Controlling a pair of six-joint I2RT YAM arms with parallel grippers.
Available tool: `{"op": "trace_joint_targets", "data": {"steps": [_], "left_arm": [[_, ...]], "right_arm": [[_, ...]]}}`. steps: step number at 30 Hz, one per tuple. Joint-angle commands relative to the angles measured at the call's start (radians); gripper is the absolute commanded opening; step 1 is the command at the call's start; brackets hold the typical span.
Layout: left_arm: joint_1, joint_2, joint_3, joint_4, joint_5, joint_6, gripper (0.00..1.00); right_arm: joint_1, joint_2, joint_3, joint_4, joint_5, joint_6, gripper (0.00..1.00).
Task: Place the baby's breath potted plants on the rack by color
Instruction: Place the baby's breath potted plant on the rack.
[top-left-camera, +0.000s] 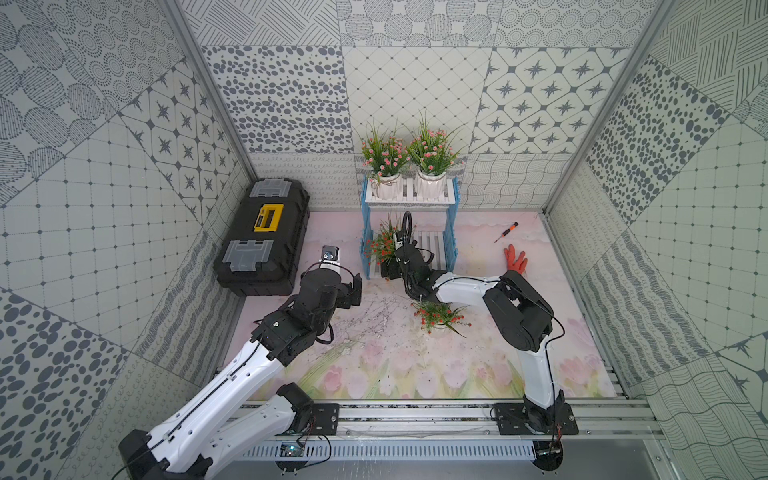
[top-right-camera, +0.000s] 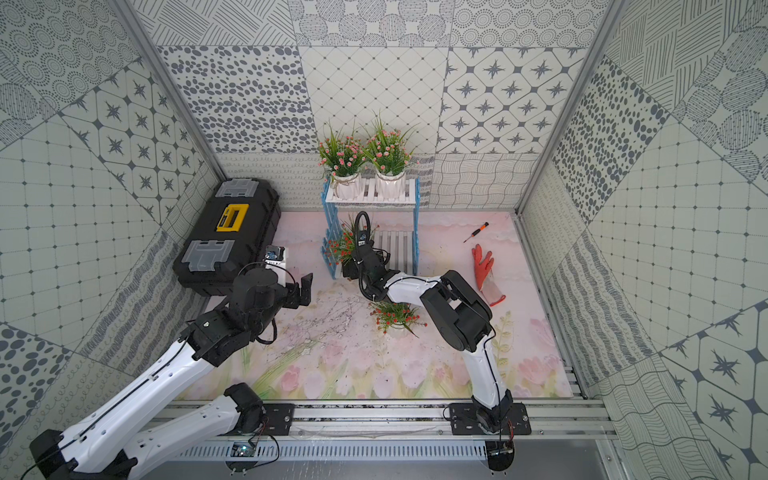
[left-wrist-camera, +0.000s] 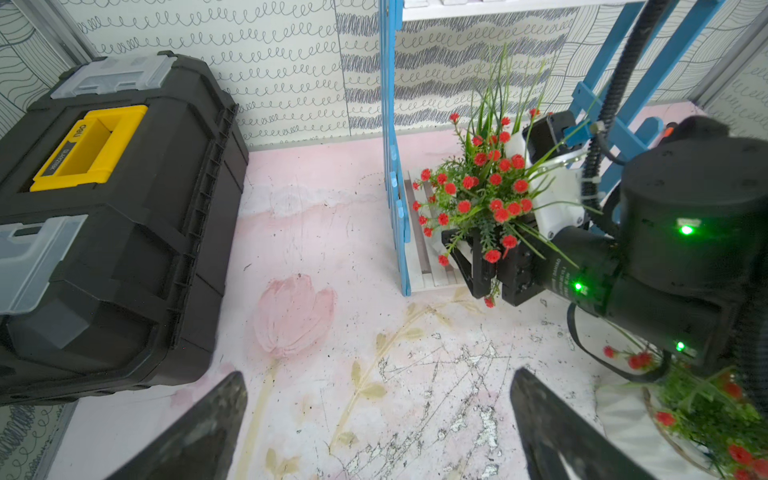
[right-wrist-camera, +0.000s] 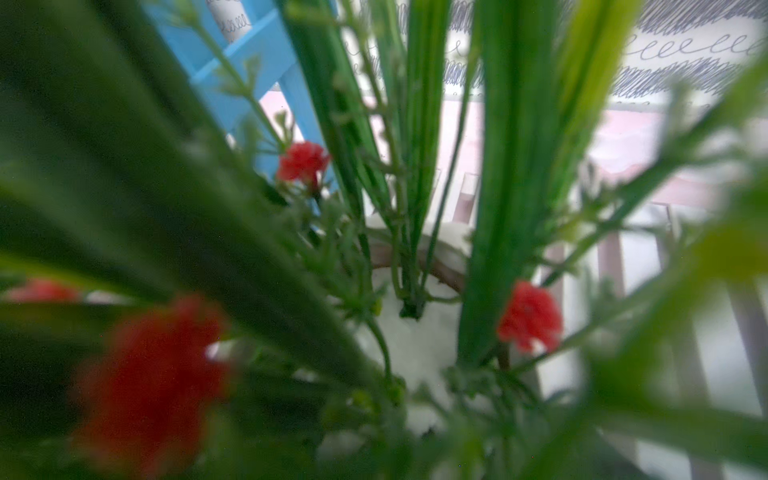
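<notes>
While the right gripper (left-wrist-camera: 478, 259) clasps one red-flowered potted plant (left-wrist-camera: 482, 187) at the left end of the lower shelf of the rack (top-left-camera: 451, 232), the other red-flowered plant (top-left-camera: 438, 318) stands just before the rack, beneath that arm. The left gripper (left-wrist-camera: 378, 374) gapes empty, likely farther off.

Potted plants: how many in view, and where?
4. Two pink plants stand side by side on the rack's top shelf. One red plant is held by the right pincer at the lower shelf. Another red plant sits on the mat under the right arm. None looks hidden.
</notes>
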Motion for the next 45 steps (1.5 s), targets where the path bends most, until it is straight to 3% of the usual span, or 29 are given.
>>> {"op": "trace_joint_targets", "data": {"steps": [1, 14, 28, 45], "left_arm": [[0.005, -0.021, -0.022, 0.027, -0.054, -0.032, 0.99], [0.008, -0.003, -0.020, 0.032, -0.066, -0.036, 0.99], [0.010, -0.015, -0.027, 0.029, -0.058, -0.038, 0.99], [0.013, -0.030, -0.024, 0.012, -0.066, -0.038, 0.99]], "right_arm": [[-0.013, 0.022, 0.083, 0.157, 0.017, -0.027, 0.72], [-0.041, 0.152, 0.245, 0.120, -0.077, -0.015, 0.72], [-0.035, 0.222, 0.317, 0.048, -0.036, -0.035, 0.74], [-0.038, 0.269, 0.416, -0.092, -0.074, -0.002, 0.82]]}}
